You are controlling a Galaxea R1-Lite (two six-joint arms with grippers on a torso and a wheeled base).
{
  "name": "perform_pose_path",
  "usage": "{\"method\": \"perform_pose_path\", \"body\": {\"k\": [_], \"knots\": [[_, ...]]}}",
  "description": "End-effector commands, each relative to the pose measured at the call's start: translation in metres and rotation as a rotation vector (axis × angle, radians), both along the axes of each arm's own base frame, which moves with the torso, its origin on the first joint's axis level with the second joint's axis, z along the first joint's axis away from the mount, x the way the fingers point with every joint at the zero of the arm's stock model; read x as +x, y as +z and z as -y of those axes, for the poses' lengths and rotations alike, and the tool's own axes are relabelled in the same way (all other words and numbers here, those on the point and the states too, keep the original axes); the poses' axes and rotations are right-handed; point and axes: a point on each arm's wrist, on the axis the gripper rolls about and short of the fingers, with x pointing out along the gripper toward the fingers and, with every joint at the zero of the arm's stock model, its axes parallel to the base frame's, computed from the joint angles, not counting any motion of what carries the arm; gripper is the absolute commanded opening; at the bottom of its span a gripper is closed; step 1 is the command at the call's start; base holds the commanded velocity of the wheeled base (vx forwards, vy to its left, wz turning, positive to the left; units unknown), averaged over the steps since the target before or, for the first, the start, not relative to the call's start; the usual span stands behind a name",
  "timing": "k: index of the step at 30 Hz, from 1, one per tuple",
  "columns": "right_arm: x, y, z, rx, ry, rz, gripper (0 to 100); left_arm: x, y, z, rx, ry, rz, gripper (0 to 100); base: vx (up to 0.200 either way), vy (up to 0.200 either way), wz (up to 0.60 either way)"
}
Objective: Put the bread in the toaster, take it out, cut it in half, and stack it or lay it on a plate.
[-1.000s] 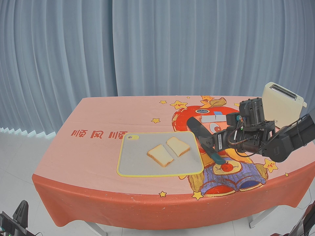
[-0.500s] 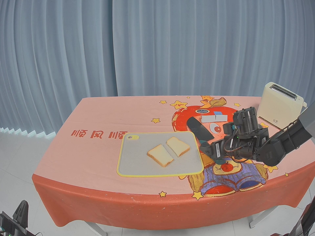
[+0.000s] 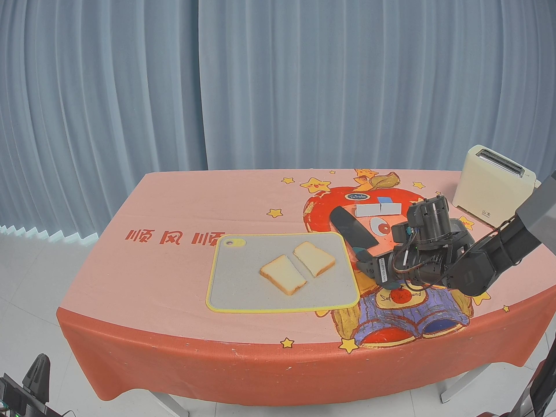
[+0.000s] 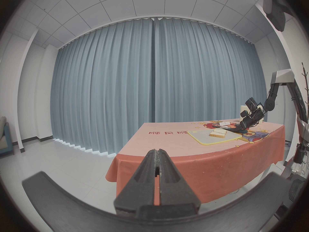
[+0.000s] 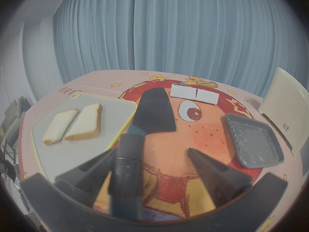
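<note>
Found the bread already cut in two, lying flat on the cutting board [image 3: 237, 279]: front bread half [image 3: 283, 274] nearer the surface's front edge, rear bread half [image 3: 314, 259] just behind and to the right, with a narrow gap between (cut sides facing each other). Saw the board resting about mid-width on the surface [image 3: 174, 204], over an orange printed cloth.

Noted the knife [image 5: 151, 113] lying flat just beside the board's right edge, dark blade toward the far side, handle toward the robot. Caught the right end effector [image 5: 154, 152] low over the cloth with fingers spread wide and clamping nothing. Saw the knife handle sitting between them, close against one finger [image 5: 83, 174]; could not tell whether touching.

Spotted the grey plate [image 5: 254, 140], a shallow square tray, to the right of the knife, between it and the cream toaster [image 3: 495, 185] at the far right corner. Marked two white blocks [image 3: 377, 209] just beyond the blade tip.

Found the left end effector [image 4: 157, 157] with fingers pressed together on nothing, raised above table height in front of the table's left end, well apart from the surface.
</note>
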Motion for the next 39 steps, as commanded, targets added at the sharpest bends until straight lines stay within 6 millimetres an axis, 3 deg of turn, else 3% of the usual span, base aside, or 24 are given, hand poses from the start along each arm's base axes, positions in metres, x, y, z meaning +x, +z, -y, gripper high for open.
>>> {"method": "perform_pose_path", "body": {"k": [1,18,39], "knots": [[-0.002,-0.004,-0.002,-0.006,0.007,-0.014,0,0.001,-0.005,0.000,0.000,0.000,-0.019,0,0.000,0.000,0.00],[-0.012,0.002,-0.013,0.002,0.046,0.000,0,0.001,-0.005,0.000,0.000,0.000,-0.019,0,0.000,0.000,0.00],[-0.014,0.033,-0.017,0.163,0.010,0.097,0,0.001,-0.005,0.000,0.000,0.000,-0.017,0,0.000,0.000,0.00]]}}
